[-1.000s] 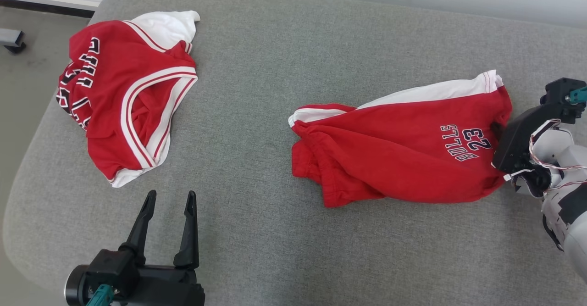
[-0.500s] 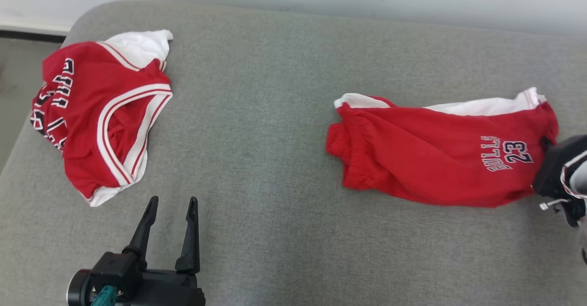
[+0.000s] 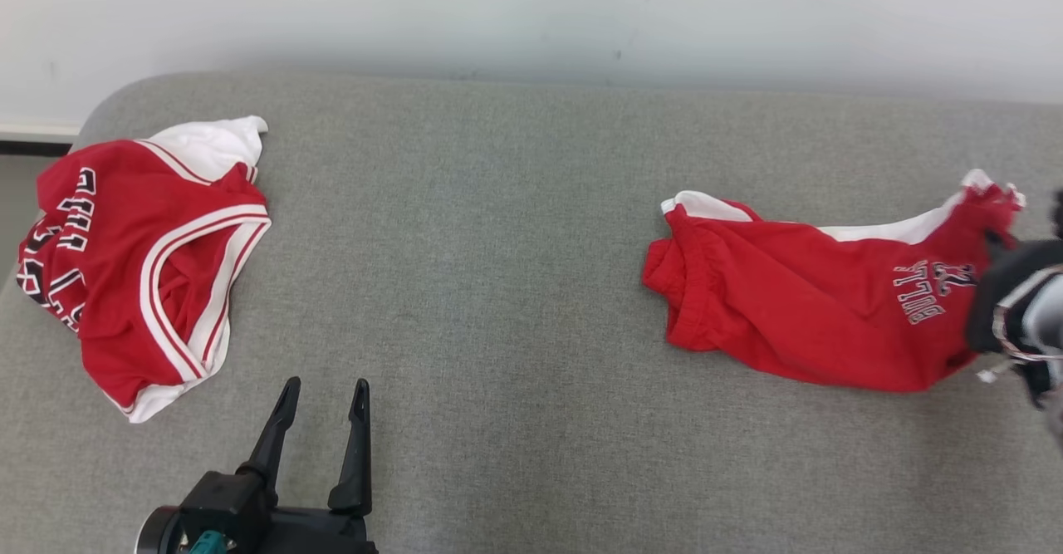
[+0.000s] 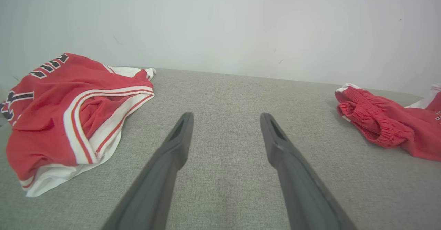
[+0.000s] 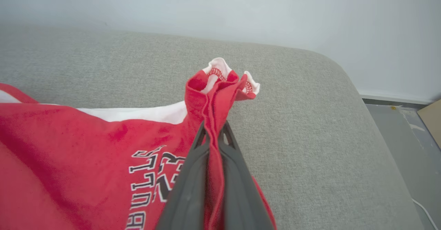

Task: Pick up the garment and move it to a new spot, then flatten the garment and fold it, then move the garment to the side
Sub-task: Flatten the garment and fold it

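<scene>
Garment: red fabric shorts (image 3: 797, 321) with a white side stripe and the print "BULLS 23". They lie crumpled on the right part of the cushion, with the elastic waistband toward the middle and the leg end toward the right edge.
Surface: wide grey woven cushion (image 3: 515, 230) with rounded corners, standing against a pale wall (image 3: 531, 6).
Right tool: the right gripper (image 5: 213, 128) has its two dark fingers pressed together on the hem of one leg of the shorts. In the right wrist view a fold of red cloth runs between the fingers, and a bunch of hem with white lining stands out past the tips.
Held corner: it looks raised a little above the cushion, while the waistband end (image 4: 365, 119) rests on the cushion.
Left tool: the left gripper (image 3: 325, 388) is at the lower left of the head view. Its fingers are wide apart with nothing between them, over bare cushion, and they point toward the wall.
Other garment: red sleeveless jersey (image 3: 108, 247) with white trim and black-and-white letters. It lies crumpled at the left end of the cushion, well apart from the shorts and to the left of the left gripper.
Beyond the cushion: in the right wrist view, grey floor (image 5: 406, 137) and a corner of brown cardboard (image 5: 430, 118).
</scene>
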Robot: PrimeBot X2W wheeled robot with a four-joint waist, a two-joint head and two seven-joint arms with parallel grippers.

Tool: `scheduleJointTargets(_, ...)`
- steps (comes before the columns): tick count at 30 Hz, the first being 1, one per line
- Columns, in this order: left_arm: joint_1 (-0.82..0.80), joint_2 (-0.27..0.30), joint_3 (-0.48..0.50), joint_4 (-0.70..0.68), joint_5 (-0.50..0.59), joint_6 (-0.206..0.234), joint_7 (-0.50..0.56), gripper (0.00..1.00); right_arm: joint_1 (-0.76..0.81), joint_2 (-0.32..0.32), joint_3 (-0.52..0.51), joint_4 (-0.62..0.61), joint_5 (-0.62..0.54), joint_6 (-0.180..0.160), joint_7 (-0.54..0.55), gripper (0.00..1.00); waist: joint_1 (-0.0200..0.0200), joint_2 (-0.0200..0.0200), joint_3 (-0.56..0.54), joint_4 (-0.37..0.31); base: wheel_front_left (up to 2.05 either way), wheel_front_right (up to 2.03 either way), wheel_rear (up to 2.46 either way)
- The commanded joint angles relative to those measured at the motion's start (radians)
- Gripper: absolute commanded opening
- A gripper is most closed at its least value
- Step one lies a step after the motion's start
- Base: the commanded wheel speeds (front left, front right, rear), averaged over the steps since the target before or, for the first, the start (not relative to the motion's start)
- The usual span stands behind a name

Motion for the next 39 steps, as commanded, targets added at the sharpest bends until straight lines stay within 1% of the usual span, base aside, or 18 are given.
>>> scheduleJointTargets(1,0.013,0.001,0.003,0.003,-0.001,0.002,-0.001,1.0,-0.011,0.034,0.01,0.0,-0.021,-0.003,0.003,0.0,0.0,-0.0001,-0.021,-0.009,0.0,0.0,0.0)
scheduleJointTargets(4,0.027,0.001,0.004,0.006,-0.006,0.002,-0.001,1.0,-0.035,0.1,0.037,0.0,-0.058,-0.003,0.009,0.0,0.0,-0.0001,-0.041,-0.006,0.0,0.0,0.0)
scheduleJointTargets(5,0.027,0.001,0.004,0.006,-0.006,0.002,-0.001,1.0,-0.035,0.1,0.037,0.0,-0.058,-0.003,0.009,0.0,0.0,-0.0001,-0.041,-0.006,0.0,0.0,0.0)
scheduleJointTargets(8,0.04,0.001,0.005,0.007,-0.009,0.002,-0.001,1.0,-0.039,0.166,0.063,-0.009,-0.081,-0.003,0.026,0.0,0.0,-0.0001,-0.055,0.005,0.0,0.0,0.0)
scheduleJointTargets(11,0.049,0.0,0.005,0.01,-0.007,-0.001,-0.001,1.0,-0.032,0.232,0.082,-0.025,-0.089,-0.003,0.048,0.0,0.0,-0.0001,-0.063,0.018,0.0,0.0,0.0)
scheduleJointTargets(14,0.057,0.0,0.006,0.014,-0.009,-0.003,-0.001,1.0,-0.022,0.284,0.097,-0.03,-0.092,-0.003,0.076,0.0,0.0,-0.0001,-0.069,0.034,0.0,0.0,0.0)
scheduleJointTargets(20,0.052,0.0,-0.004,0.017,-0.013,-0.004,-0.001,1.0,-0.015,0.363,0.107,-0.016,-0.105,-0.003,0.12,0.0,0.0,-0.0001,-0.065,0.067,0.0,0.0,0.0)
scheduleJointTargets(24,0.043,0.0,-0.01,0.018,-0.016,-0.001,-0.001,1.0,-0.007,0.39,0.096,-0.007,-0.108,-0.003,0.137,0.0,0.0,-0.0001,-0.059,0.08,0.0,0.0,0.0)
scheduleJointTargets(25,0.041,0.0,-0.011,0.019,-0.017,-0.001,-0.001,1.0,-0.002,0.395,0.09,-0.005,-0.104,-0.003,0.14,0.87,0.0,-0.0001,-0.059,0.082,0.0,0.0,0.0)
scheduleJointTargets(26,0.04,0.0,-0.012,0.02,-0.017,0.001,-0.001,1.0,-0.002,0.399,0.082,-0.005,-0.099,-0.003,0.136,1.0,0.0,-0.0001,-0.058,0.083,0.0,0.0,0.0)
scheduleJointTargets(31,0.036,0.0,-0.002,0.02,-0.016,0.006,-0.001,1.0,-0.022,0.409,0.042,-0.012,-0.069,-0.003,0.085,1.0,0.0,-0.0001,-0.062,0.07,0.0,0.0,0.0)
scheduleJointTargets(33,0.037,0.0,0.001,0.02,-0.015,0.007,-0.001,1.0,-0.026,0.409,0.003,-0.037,-0.026,-0.003,0.056,1.0,0.0,-0.0001,-0.066,0.059,0.0,0.0,0.0)
scheduleJointTargets(36,0.038,0.0,-0.001,0.018,-0.02,0.009,-0.001,1.0,-0.026,0.369,-0.037,-0.074,0.019,-0.003,0.015,1.0,0.0,-0.0001,-0.073,0.046,0.0,0.0,0.0)
scheduleJointTargets(39,0.042,0.0,-0.002,0.014,-0.02,0.01,-0.001,1.0,-0.016,0.309,-0.045,-0.073,0.015,-0.003,-0.016,1.0,0.0,-0.0001,-0.08,0.035,0.0,0.0,0.0)
